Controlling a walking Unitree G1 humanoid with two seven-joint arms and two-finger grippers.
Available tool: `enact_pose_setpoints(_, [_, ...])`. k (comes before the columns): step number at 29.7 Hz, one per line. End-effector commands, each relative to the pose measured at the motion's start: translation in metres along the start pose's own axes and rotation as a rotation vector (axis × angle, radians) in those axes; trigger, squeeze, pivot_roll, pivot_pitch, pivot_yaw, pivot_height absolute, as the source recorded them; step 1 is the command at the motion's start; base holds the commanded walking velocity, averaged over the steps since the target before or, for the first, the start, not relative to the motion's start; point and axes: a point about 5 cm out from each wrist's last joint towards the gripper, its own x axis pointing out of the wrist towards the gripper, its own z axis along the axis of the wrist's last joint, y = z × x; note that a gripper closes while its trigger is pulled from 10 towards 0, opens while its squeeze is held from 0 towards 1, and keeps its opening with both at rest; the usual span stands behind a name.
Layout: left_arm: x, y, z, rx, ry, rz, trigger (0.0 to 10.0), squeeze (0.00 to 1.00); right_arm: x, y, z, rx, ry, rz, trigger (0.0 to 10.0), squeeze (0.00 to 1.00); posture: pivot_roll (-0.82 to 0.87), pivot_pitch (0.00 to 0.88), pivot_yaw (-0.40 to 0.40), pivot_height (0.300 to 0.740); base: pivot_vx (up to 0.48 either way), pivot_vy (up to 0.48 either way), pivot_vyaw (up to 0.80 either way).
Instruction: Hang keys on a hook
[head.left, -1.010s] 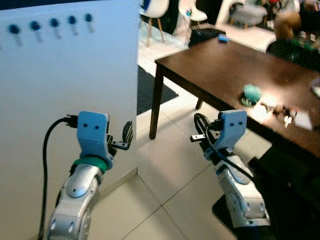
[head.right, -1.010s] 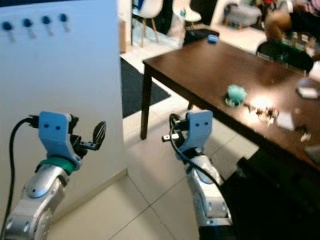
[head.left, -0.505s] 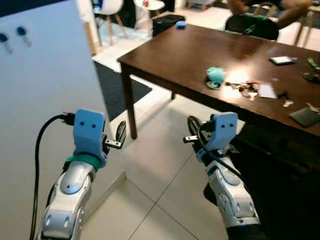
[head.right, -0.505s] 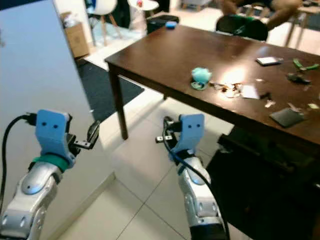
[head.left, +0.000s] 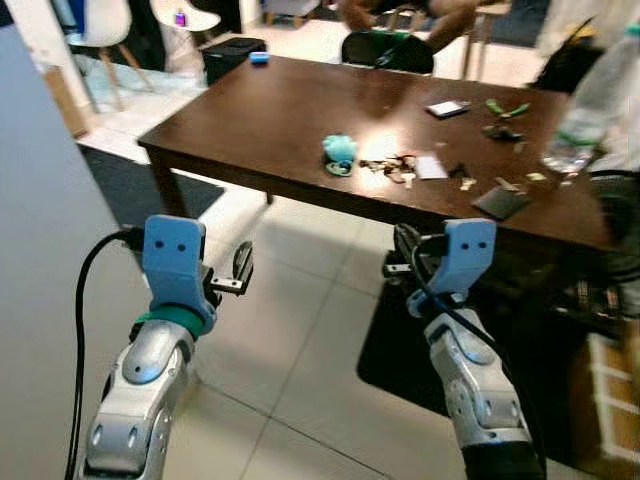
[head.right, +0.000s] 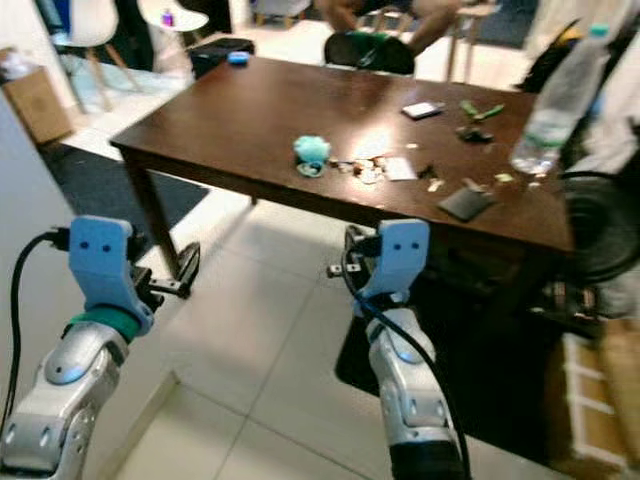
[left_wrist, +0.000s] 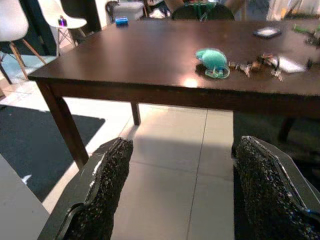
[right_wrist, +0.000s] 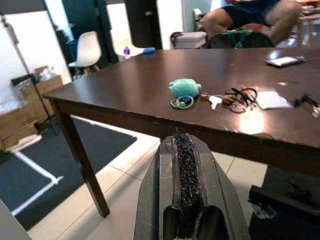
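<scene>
A bunch of keys (head.left: 392, 166) lies on the dark wooden table (head.left: 250, 110), next to a teal plush keychain (head.left: 338, 150). Both also appear in the right wrist view: keys (right_wrist: 239, 96), plush (right_wrist: 184, 87). My left gripper (head.left: 243, 270) is held up over the floor in front of the table, open and empty, with its fingers (left_wrist: 107, 185) wide apart. My right gripper (head.left: 403, 245) hovers higher than the table's near edge, shut with nothing in it, and points toward the keys (right_wrist: 182, 137).
A white wall panel (head.left: 40, 200) stands at my left. A person (head.left: 400, 10) sits behind the table. A phone, dark cards and a water bottle (head.left: 600, 100) are on the table's right part. A dark mat (head.left: 390, 345) lies under it. White chairs (head.left: 100, 20) stand far left.
The camera has swung right: the wall with the blue hooks has slid out of view and the table with the keys is now central. Both grippers keep their pose.
</scene>
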Motion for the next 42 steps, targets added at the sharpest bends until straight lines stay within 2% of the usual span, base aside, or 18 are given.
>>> enact_pose_setpoints(1, [-0.0002, 0.0022, -0.0031, 0.017, 0.013, 0.019, 10.0, 0.0, -0.0023, -0.0005, -0.0065, -0.014, 0.029, 0.003, 10.0, 0.0, -0.07, 0.0, 0.092, 0.74, 0.0, 0.0, -0.8])
enact_pose_setpoints(6, [0.0011, -0.0017, -0.0025, 0.031, 0.007, 0.013, 10.0, 0.0, -0.0039, -0.0056, -0.0057, -0.029, 0.031, -0.006, 10.0, 0.0, -0.08, 0.0, 0.096, 0.74, 0.0, 0.0, -0.8])
enact_pose_setpoints(16, [-0.0002, -0.0069, -0.0028, 0.051, 0.009, 0.0, 10.0, 0.0, -0.006, -0.0049, -0.006, -0.032, 0.033, -0.005, 10.0, 0.0, -0.07, 0.0, 0.092, 0.74, 0.0, 0.0, -0.8])
enact_pose_setpoints(22, [-0.0017, -0.0059, -0.0022, 0.058, -0.007, 0.019, 10.0, 0.0, -0.0051, -0.0039, -0.006, -0.035, 0.033, 0.002, 10.0, 0.0, -0.07, 0.0, 0.087, 0.74, 0.399, 0.0, -0.8])
enact_pose_setpoints(42, [-0.003, -0.0071, -0.006, 0.072, 0.003, 0.032, 10.0, 0.0, -0.0071, -0.0027, -0.0066, -0.051, 0.04, 0.012, 10.0, 0.0, -0.07, 0.0, 0.078, 0.74, 0.48, 0.0, 0.0])
